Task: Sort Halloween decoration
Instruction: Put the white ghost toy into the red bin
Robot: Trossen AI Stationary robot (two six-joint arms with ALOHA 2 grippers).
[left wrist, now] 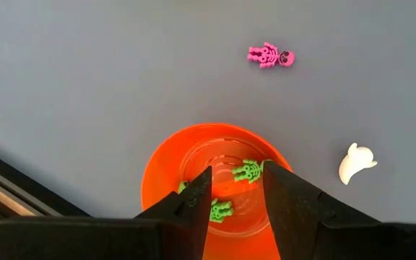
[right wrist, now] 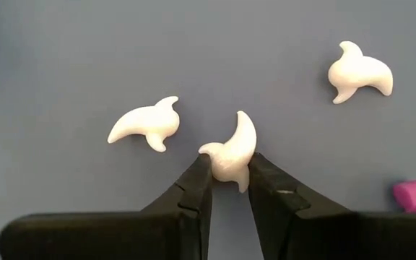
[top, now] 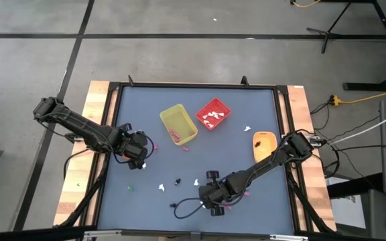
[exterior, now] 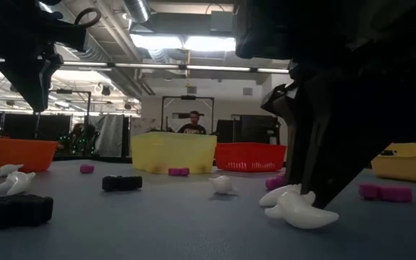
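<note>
Green skeletons (left wrist: 248, 172) in orange bowl (left wrist: 166, 167)

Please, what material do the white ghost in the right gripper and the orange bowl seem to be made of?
Ghost: probably hard moulded plastic, smooth and slightly glossy; its rounded edges carry soft highlights, and it keeps its shape between the right gripper's fingers.
Orange bowl: likely thin plastic, glossy; light reflects on its inner wall, and the colour is even. It could be coated otherwise; the look alone cannot settle it.

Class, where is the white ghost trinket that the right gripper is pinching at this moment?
In the right wrist view, the pinched white ghost sits between the right gripper fingers, on the table's near side.
</note>
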